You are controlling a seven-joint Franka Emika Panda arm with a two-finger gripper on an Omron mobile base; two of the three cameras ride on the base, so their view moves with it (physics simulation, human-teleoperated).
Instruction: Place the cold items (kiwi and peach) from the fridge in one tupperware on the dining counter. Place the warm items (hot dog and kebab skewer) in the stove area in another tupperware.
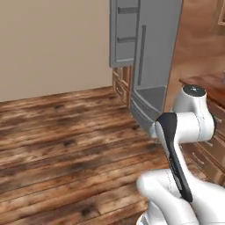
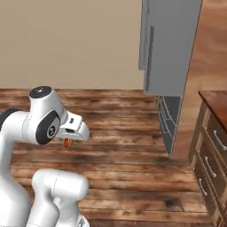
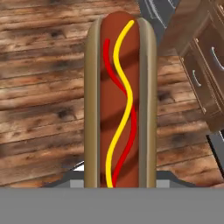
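The hot dog [image 3: 120, 100] is clamped between the jaws of the gripper [image 3: 120, 183], its long axis running straight out along the hand (mustard and ketchup stripes uppermost). It is carried over bare floor [image 3: 39, 87], the fridge [image 2: 170, 48] well apart ahead.

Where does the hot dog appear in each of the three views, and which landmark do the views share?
Left base view: I cannot find it; the arm fills the lower right.
Right base view: a small orange-red bit under the pincer, left of centre, hot dog.
Hand view: centre, upright, over the wooden floor.
Shared landmark: the grey fridge.
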